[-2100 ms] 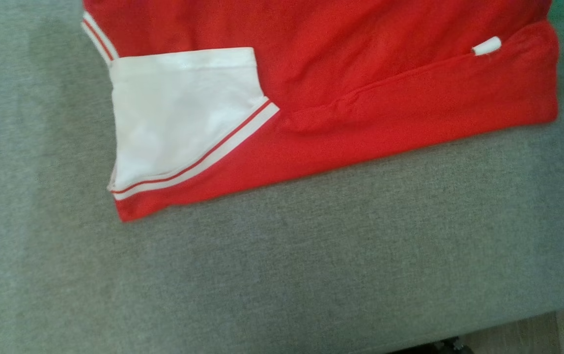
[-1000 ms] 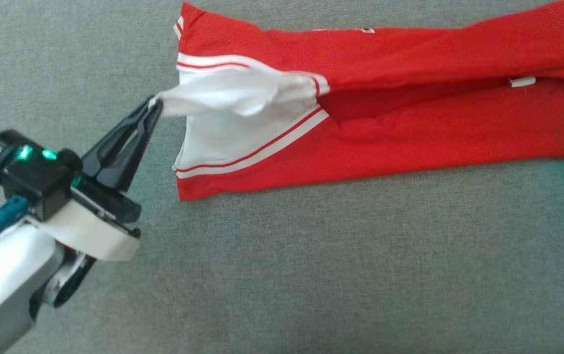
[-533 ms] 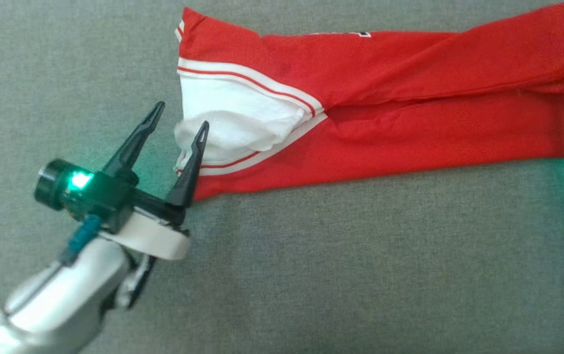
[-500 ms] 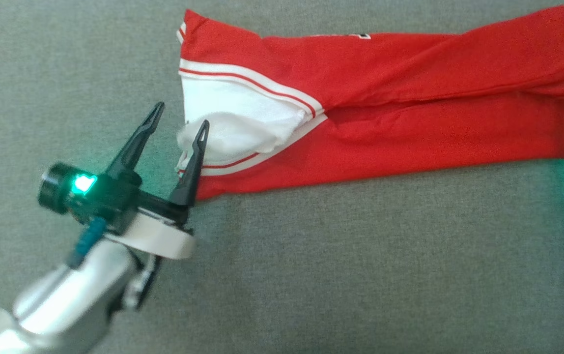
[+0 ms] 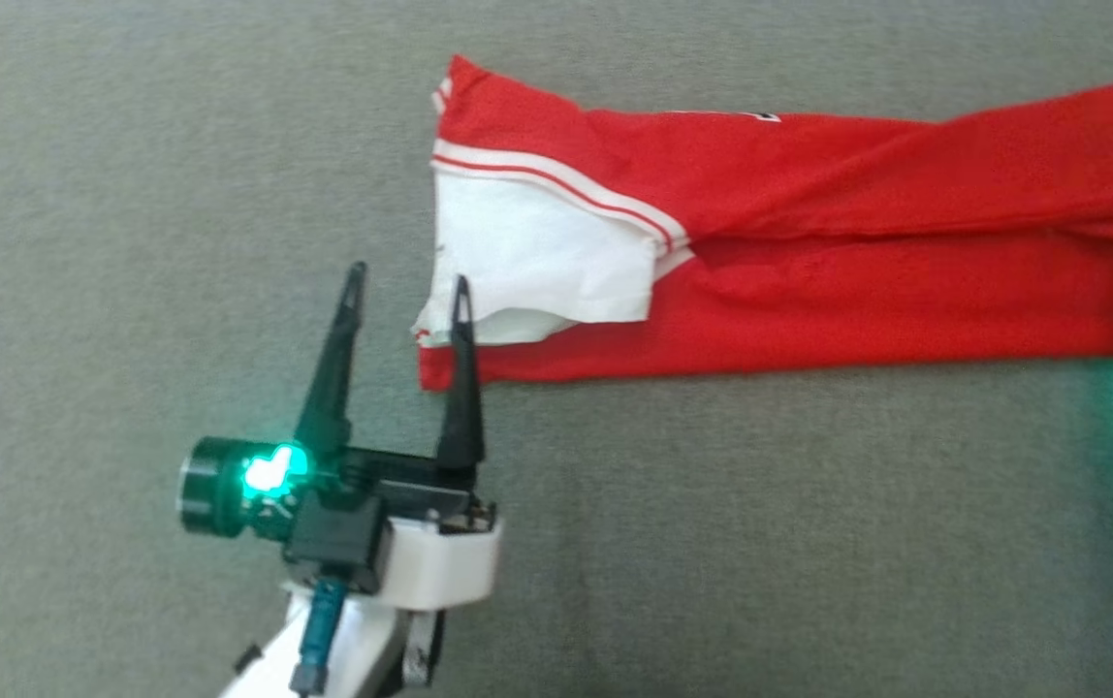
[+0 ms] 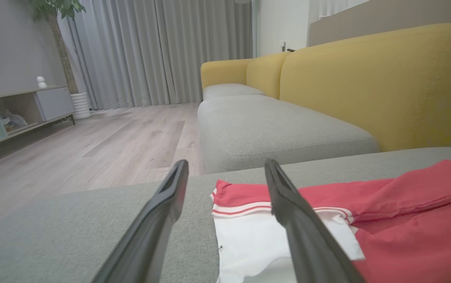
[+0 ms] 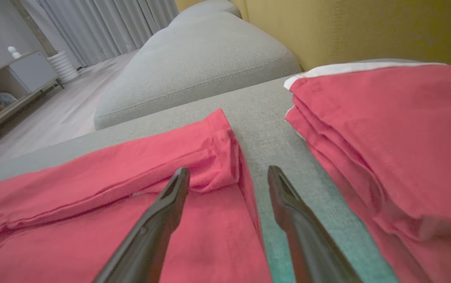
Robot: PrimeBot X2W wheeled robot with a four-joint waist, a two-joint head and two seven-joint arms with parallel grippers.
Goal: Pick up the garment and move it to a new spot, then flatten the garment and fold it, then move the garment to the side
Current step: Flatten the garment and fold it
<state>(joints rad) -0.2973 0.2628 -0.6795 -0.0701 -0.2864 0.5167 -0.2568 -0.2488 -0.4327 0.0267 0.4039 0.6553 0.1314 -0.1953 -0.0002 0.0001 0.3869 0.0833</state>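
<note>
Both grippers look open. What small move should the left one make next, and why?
Probably lower the left gripper and close it on the left end of the garment: it lies as a long band, unheld, so a crosswise fold seems due.

grey fabric cushion (image 5: pixel 712 543) with a long red garment (image 5: pixel 857 301) lying flat across it, white panel at one end. just beside its other end sits a stack of folded red clothes (image 7: pixel 386 137).
</note>
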